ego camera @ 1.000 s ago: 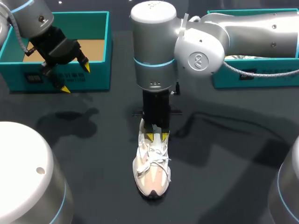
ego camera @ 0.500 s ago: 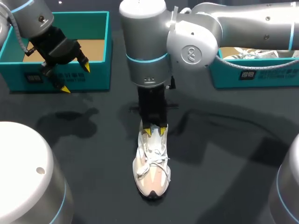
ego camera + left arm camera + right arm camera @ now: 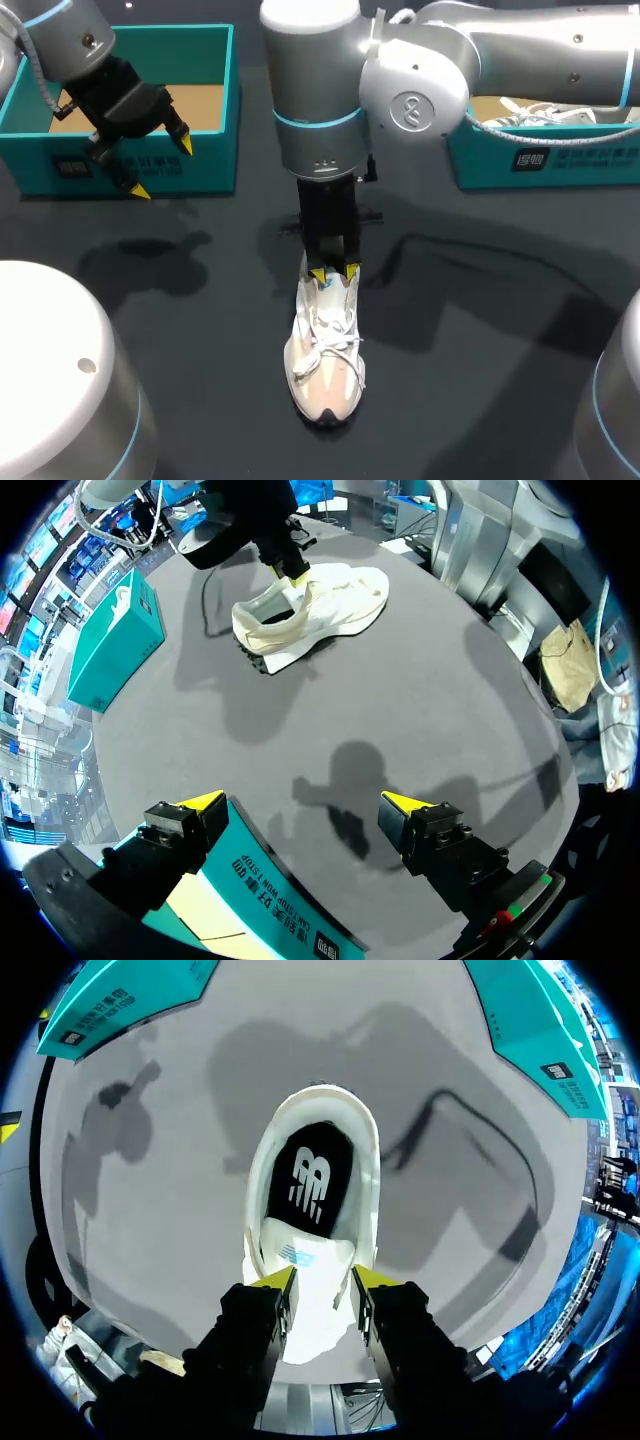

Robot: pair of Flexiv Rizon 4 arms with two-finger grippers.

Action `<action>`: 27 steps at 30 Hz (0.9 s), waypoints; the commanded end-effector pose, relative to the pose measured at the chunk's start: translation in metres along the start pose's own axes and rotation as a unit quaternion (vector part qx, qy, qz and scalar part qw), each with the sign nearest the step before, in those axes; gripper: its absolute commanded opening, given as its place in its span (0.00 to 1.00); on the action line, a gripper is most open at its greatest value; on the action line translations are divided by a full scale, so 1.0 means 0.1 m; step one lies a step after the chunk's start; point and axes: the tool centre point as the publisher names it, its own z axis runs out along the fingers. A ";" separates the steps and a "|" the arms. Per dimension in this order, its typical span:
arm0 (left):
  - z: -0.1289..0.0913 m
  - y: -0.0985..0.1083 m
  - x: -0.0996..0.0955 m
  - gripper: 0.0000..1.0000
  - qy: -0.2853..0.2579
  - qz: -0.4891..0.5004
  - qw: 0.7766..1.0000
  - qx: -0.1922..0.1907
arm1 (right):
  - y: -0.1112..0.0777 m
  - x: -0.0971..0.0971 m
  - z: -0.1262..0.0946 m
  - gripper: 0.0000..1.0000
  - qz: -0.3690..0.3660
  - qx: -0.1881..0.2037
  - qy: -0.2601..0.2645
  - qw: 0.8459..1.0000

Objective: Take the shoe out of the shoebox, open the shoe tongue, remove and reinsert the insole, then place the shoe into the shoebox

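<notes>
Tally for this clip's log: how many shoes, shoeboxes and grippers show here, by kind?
Shoes: 2 (white shoe on the table; second shoe, partly hidden, in the right box)
Shoeboxes: 2 (left box, right box)
Grippers: 2 (left gripper, right gripper)
Total: 6

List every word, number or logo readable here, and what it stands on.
Left shoebox front: dark print, too blurred to read.
Right shoebox front: dark print, too small to read.
Insole: white logo mark, no legible words.
Shoe tongue: small blue label, blurred.
</notes>
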 end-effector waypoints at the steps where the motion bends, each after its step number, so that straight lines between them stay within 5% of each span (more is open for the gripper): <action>1: 0.00 0.00 0.00 1.00 0.001 0.000 1.000 -0.001 | -0.02 0.01 -0.27 0.40 -0.068 -0.034 -0.048 0.996; 9: 0.00 0.00 0.00 1.00 0.001 0.000 1.000 -0.001 | 0.12 0.00 -0.46 0.65 -0.276 -0.073 -0.105 0.953; 10: 0.00 0.00 0.00 1.00 0.001 0.000 1.000 -0.001 | 0.13 -0.01 -0.47 0.71 -0.302 -0.081 -0.108 0.944; 11: 0.00 0.00 0.00 1.00 0.001 0.000 1.000 -0.001 | 0.15 -0.02 -0.48 0.95 -0.330 -0.092 -0.112 0.933; 13: 0.00 0.00 0.00 1.00 0.001 0.000 1.000 -0.001 | 0.17 -0.04 -0.53 1.00 -0.394 -0.136 -0.098 0.904; 15: 0.00 0.00 0.00 1.00 0.001 0.000 1.000 -0.001 | 0.22 -0.13 -0.57 1.00 -0.353 -0.114 -0.077 0.925; 27: 0.00 0.00 0.00 1.00 0.001 0.000 1.000 -0.001 | 0.27 -0.13 -0.56 1.00 -0.370 -0.117 -0.086 0.918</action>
